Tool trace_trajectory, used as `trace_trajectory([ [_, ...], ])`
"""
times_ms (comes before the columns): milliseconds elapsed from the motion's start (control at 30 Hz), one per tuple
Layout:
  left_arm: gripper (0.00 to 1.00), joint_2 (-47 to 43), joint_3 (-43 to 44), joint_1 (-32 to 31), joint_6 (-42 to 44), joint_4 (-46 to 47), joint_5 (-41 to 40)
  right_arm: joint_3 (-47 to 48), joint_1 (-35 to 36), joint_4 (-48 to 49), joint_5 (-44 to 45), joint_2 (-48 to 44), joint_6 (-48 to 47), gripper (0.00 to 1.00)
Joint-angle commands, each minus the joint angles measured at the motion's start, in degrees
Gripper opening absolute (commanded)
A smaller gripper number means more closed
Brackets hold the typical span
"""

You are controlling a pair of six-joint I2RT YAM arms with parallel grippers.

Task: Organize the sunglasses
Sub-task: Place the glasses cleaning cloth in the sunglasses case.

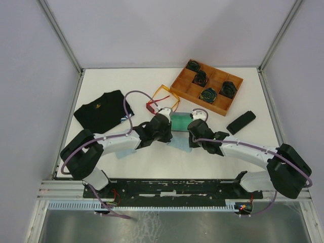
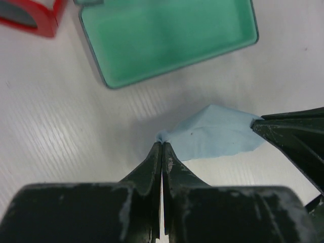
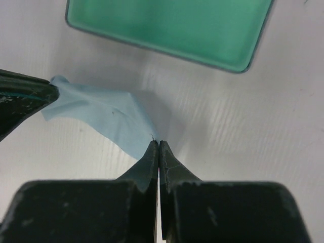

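Both clamped on cloth (image 2: 212, 131): left gripper (image 2: 162, 144) pinches one corner, right gripper (image 3: 156, 144) the opposite one. Jaws fully closed on fabric, which is stretched between them just off the table.

Looks like a cloth placement or fold at 6 o'clock of the open case (image 2: 167, 40). To do it well:
- move both arms together, equal height, light tension
- thin fabric will slip from a tip pinch, so no jerks
- clear the case rim before lowering

Materials: the cloth is light blue, thin, limp and creased. The case is a rigid shallow green shell with rounded corners. The table is matte white with fine ribs.

Sunglasses untouched: red pair (image 1: 152, 107) at 10 o'clock of the case, orange pair (image 1: 170, 90) at 11, both thin plastic.
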Motion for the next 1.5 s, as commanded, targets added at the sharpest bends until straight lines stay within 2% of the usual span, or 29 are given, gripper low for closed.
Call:
trace_trajectory([
  [0,0.03,3.4,5.5,2.5,5.3,4.1,-1.1,4.0,-3.8,4.0,1.3,2.0,-4.3,0.0],
  [300,0.03,11.9,12.4,5.3,8.9,5.4,-1.3,8.5,-11.1,6.6,-1.8,7.6,-8.5,0.0],
  [533,0.03,14.9,16.9,6.6,10.8,4.2,-0.3,12.0,-13.7,6.5,-2.2,11.1,-10.8,0.0],
  [1000,0.03,19.2,22.2,8.3,12.2,0.4,-0.4,15.4,-15.5,6.6,-1.4,15.3,-12.0,0.0],
  [1467,0.03,18.6,20.9,8.5,12.2,0.7,-0.1,16.2,-16.5,8.4,-2.1,16.7,-11.3,0.0],
])
